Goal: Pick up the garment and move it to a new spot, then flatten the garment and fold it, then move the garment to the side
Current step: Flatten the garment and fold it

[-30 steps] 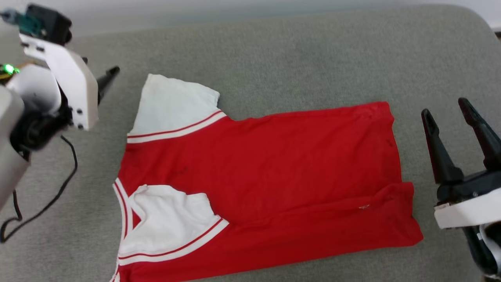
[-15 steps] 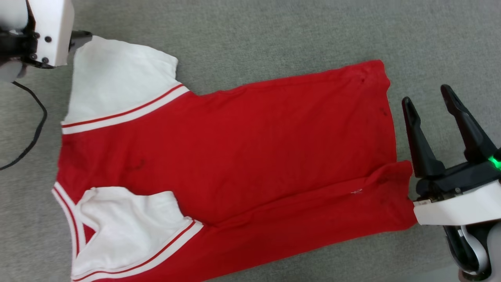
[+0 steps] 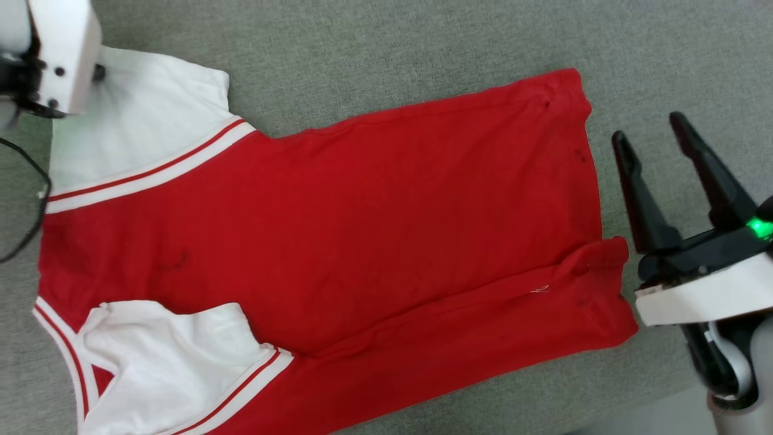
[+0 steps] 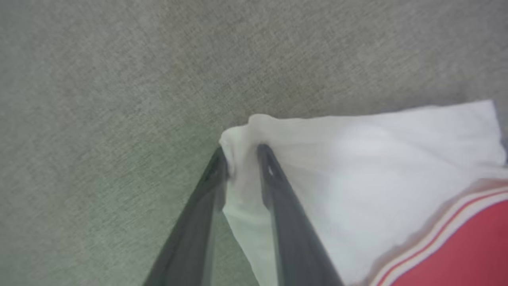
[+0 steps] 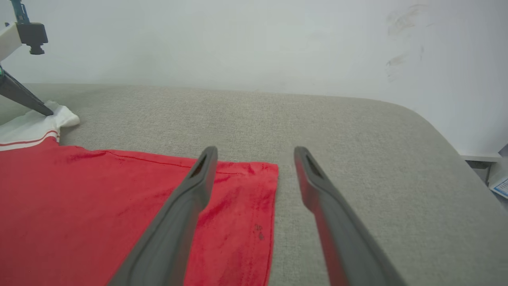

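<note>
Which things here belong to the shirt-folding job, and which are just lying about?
Job: shirt; left gripper, closing on it; right gripper, open beside it.
Not the job: black cable; grey cushion underneath; wall.

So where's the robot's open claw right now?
The right gripper is at the right of the head view, open and empty, just beside the red hem of the garment over the grey cushion; the left gripper is closing on the far white sleeve.

Right gripper (image 3: 649, 125): dark tapered fingers (image 3: 640, 193), white housing (image 3: 700, 299), green light (image 3: 755, 228); black cable (image 3: 33, 205) left.
</note>
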Available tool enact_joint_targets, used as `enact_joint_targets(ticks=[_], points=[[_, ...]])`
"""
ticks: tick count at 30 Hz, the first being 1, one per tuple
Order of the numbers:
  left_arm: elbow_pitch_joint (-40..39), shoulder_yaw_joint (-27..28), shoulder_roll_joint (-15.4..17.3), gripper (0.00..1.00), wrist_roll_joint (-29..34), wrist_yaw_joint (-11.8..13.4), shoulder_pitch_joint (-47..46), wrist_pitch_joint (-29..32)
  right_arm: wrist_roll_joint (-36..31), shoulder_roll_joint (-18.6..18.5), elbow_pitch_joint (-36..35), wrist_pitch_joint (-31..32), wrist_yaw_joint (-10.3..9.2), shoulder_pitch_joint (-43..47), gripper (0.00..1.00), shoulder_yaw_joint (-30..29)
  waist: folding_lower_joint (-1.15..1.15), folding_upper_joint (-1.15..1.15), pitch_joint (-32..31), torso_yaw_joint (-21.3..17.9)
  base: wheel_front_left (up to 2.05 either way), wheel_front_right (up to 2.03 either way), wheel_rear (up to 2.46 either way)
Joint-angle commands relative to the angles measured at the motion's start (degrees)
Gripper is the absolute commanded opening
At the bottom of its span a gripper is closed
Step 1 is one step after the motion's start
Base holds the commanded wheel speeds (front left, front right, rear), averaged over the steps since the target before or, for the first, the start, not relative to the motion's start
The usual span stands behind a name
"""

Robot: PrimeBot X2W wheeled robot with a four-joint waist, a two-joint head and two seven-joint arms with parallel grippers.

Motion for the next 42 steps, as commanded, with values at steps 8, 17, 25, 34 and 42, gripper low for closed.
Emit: enact_joint_targets(ticks=[8,17,25,34,42], points=[[-0.17,-0.09,-1.86,0.00,-0.83,-1.73,2.84,-4.45,-0.45,-7.37,-0.56,6.31,-0.06,-6.81,1.00,-0.43,-0.01,0.00,-5.22,3.15,0.00,0.00,0.00],[-5.77,-1.57,-4.32,0.00,-1.16,-3.33,3.27,-8.30,10.31,-25.45,2.50,33.87,-0.07,-19.66,1.00,10.36,-0.01,0.00,-8.08,8.07,0.00,0.00,0.00],[-10.28,-3.53,-5.81,0.00,-0.41,-3.72,1.86,-10.09,23.95,-34.41,10.10,54.76,-0.07,-31.08,1.00,20.94,-0.01,0.00,-6.43,11.69,0.00,0.00,0.00],[-13.86,-5.49,-6.56,0.00,-0.31,-3.73,-0.63,-12.03,27.61,-28.89,23.91,61.45,-0.06,-38.31,1.00,23.94,-0.01,0.00,-3.06,14.82,0.00,0.00,0.00],[-14.97,-7.24,-6.22,0.00,-1.43,-3.74,-1.92,-13.86,28.27,-24.45,30.12,57.52,-0.04,-34.48,1.00,30.98,-0.01,0.00,-1.76,15.98,0.00,0.00,0.00]])
